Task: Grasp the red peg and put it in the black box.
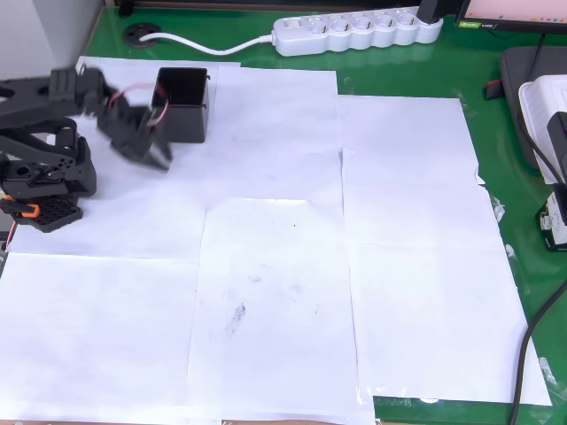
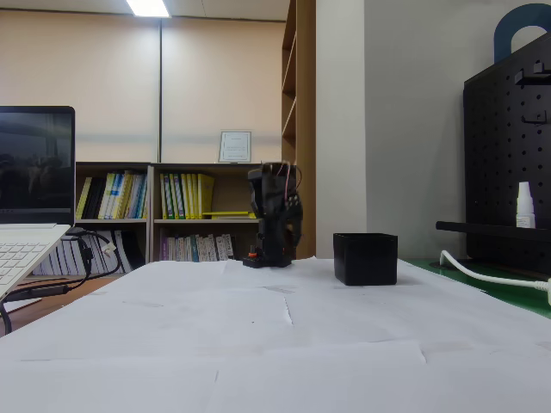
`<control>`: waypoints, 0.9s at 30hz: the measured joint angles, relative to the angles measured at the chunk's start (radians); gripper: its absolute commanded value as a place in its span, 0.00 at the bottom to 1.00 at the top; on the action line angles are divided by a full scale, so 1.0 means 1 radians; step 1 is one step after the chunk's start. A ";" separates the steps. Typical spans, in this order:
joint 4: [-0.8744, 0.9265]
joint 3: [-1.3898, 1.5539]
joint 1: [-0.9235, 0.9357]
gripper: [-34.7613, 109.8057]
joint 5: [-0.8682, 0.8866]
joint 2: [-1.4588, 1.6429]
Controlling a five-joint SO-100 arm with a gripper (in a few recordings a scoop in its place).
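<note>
The tool (image 1: 158,150) hangs just off the black box's (image 1: 183,104) near-left wall in the overhead view, its grip too blurred to tell, above the paper-covered bench (image 1: 283,292).

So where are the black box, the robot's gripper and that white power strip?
black box (image 1: 183,88): overhead view, dark inside.
gripper (image 1: 158,156): overhead view, between fingertips.
white power strip (image 1: 354,31): overhead view, socket row.

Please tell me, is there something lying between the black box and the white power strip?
Overhead: between the box and the power strip lie bare white paper, green table and the strip's white cable.
</note>
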 measured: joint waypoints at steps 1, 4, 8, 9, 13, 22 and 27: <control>0.038 -0.009 0.012 0.24 -0.017 -0.046; 0.127 -0.040 0.005 0.24 -0.060 -0.123; 0.184 -0.097 0.003 0.24 -0.149 -0.202; 0.184 -0.112 0.005 0.24 -0.158 -0.222; 0.186 -0.195 0.018 0.24 -0.235 -0.318; 0.192 -0.215 0.049 0.24 -0.268 -0.359; 0.192 -0.215 0.049 0.24 -0.275 -0.359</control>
